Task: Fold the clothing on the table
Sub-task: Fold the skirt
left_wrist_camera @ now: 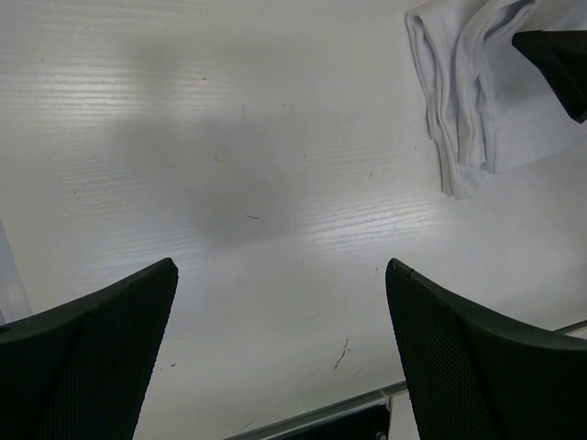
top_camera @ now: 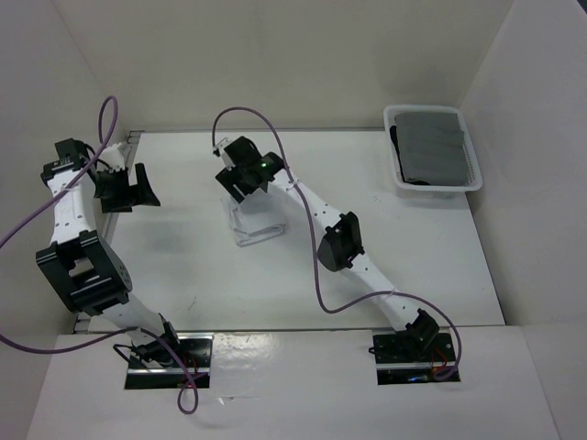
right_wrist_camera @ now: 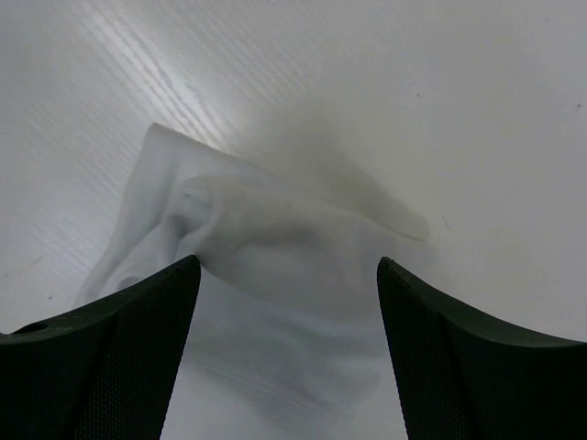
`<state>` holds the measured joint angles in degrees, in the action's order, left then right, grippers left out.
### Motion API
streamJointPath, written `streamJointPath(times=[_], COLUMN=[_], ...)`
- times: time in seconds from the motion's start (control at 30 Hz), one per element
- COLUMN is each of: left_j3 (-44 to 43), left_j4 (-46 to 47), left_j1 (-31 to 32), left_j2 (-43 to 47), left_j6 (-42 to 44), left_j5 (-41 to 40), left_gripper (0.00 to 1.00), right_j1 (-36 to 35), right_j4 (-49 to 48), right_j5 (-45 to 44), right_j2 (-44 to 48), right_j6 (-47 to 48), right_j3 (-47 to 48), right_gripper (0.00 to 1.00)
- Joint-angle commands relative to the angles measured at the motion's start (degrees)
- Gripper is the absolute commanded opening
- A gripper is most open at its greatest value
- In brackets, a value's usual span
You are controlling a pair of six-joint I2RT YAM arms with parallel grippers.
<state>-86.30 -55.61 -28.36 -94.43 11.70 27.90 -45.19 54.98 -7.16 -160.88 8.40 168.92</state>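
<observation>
1. Top external view: your white clothing lies as a small folded bundle on the desk, a little left of the middle and toward the far side.
2. Your right gripper stands directly over the far end of that bundle, its arm stretched diagonally across the desk.
3. In the right wrist view its fingers are spread wide, one on each side of the bunched fabric. You cannot tell from here whether the tips touch the cloth.
4. Your left gripper hangs near the far left corner, well apart from the clothing, its jaws wide and holding nothing.
5. In the left wrist view only bare desk lies between its fingers. The clothing shows at the upper right with its stacked folded edges visible.
6. A white basket sits at the far right corner with a dark grey cloth inside it, well apart from both grippers.
</observation>
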Motion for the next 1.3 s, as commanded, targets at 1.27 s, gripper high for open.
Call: streamJointPath(times=[1.27], left_j3=[0.5], left_j4=[-1.2], left_j1=[0.0], left_j2=[3.6], left_j6=[-0.2], left_j5=[2.5], left_gripper=[1.00], right_j1=[2.1], right_j4=[3.6], right_j5=[9.6], right_j2=[13.7], right_j6=[1.4], right_j3=[-2.6], right_gripper=[0.86])
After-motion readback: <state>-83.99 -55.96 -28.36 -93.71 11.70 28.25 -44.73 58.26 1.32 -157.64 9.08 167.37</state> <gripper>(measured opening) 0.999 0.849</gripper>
